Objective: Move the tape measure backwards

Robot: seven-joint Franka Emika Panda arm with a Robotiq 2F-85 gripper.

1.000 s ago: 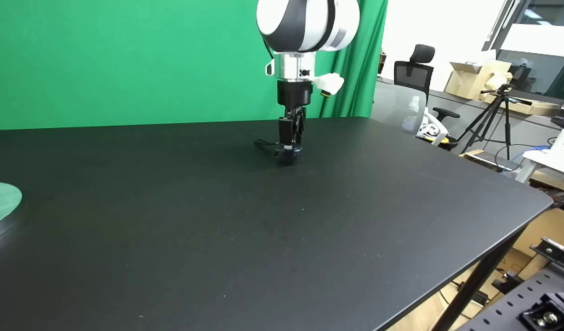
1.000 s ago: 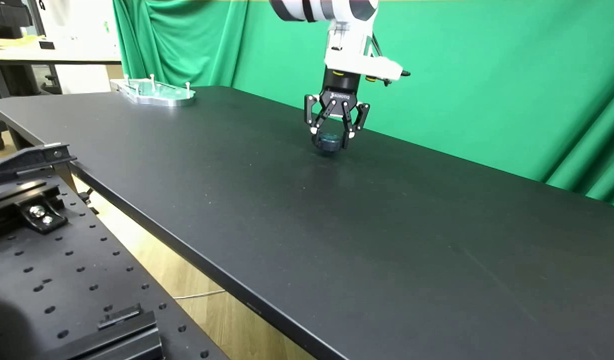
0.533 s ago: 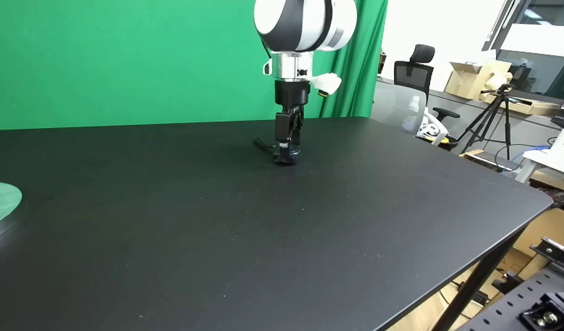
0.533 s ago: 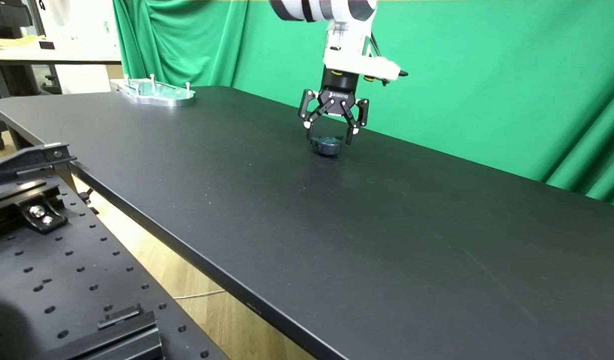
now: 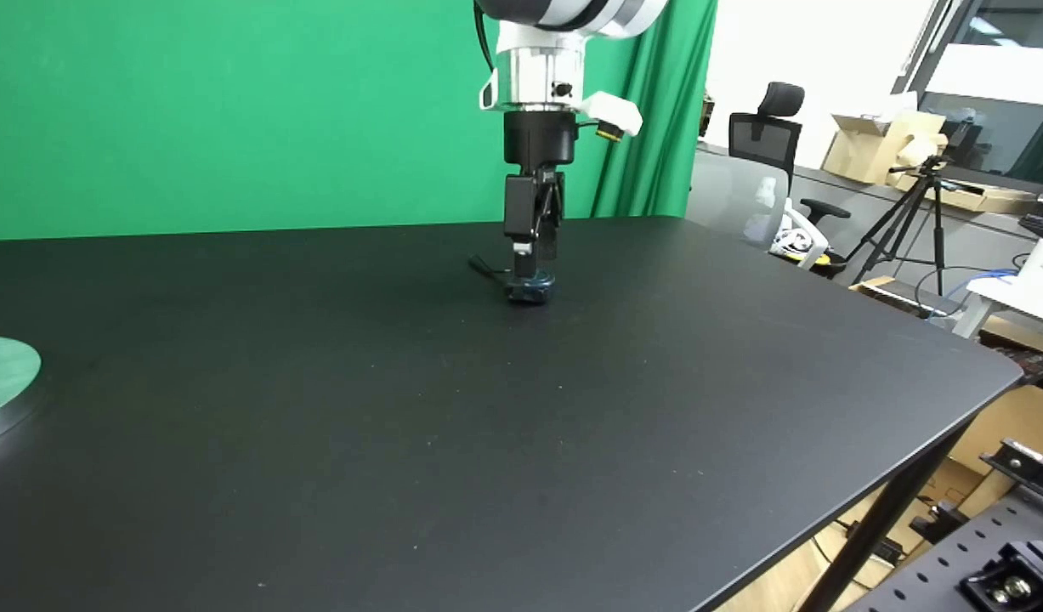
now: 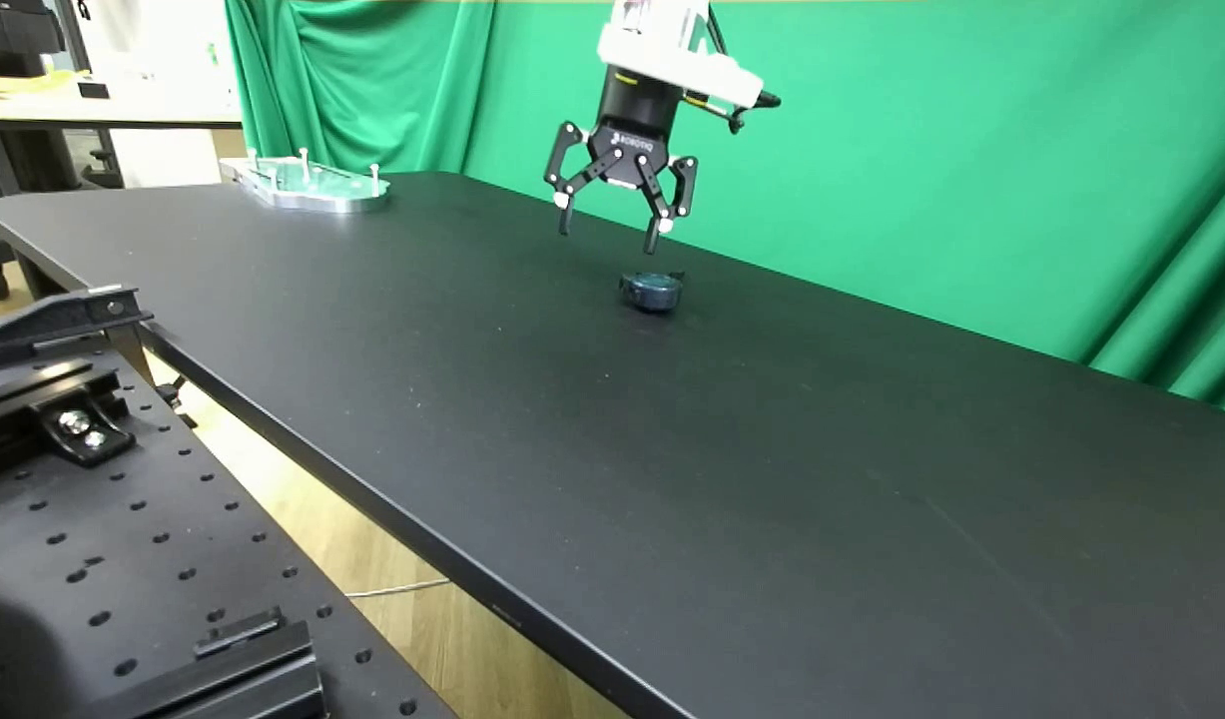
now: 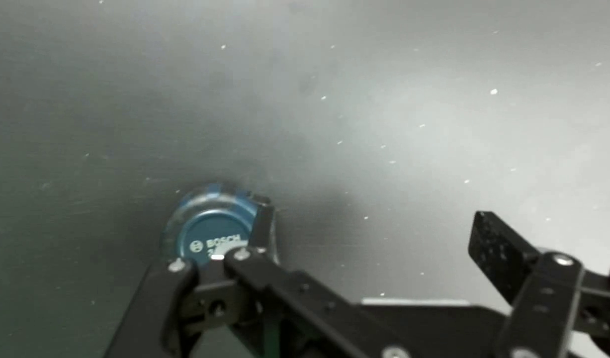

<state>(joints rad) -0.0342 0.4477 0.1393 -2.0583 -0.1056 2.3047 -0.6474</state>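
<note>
I list: one tape measure (blue, lettered BOSCH), flat on the worktop; one hand, mine by remote, spread wide, clear above it.

In both exterior views I see a green curtain hanging behind the black table, with wood-grain floor below its edge. In an exterior view I have an office chair, tripod, cardboard box and window. Pale glare spreads across my wrist view.
</note>
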